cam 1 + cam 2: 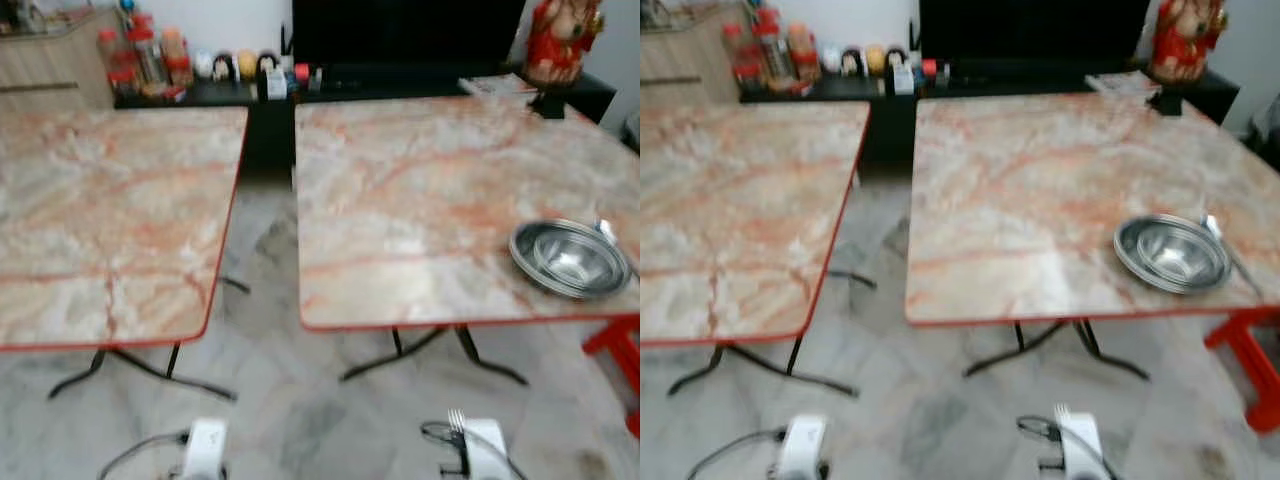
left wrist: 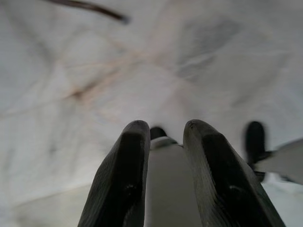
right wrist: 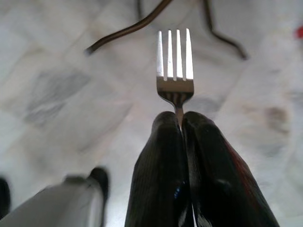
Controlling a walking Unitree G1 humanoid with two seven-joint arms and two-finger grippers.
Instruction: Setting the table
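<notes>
Two square benches with pink-veined marble tops and red edging stand side by side: the left bench (image 1: 110,220) and the right bench (image 1: 420,200). One round polished steel bowl (image 1: 568,258) sits on the right bench, with one steel spoon (image 1: 612,240) just beside it. One silver four-tined fork (image 3: 175,66) is pinched in the right gripper (image 3: 181,118). One red plastic stool (image 1: 615,355) stands beside the right bench. One red figurine (image 1: 560,40) sits on the one black cabinet (image 1: 250,100) behind.
</notes>
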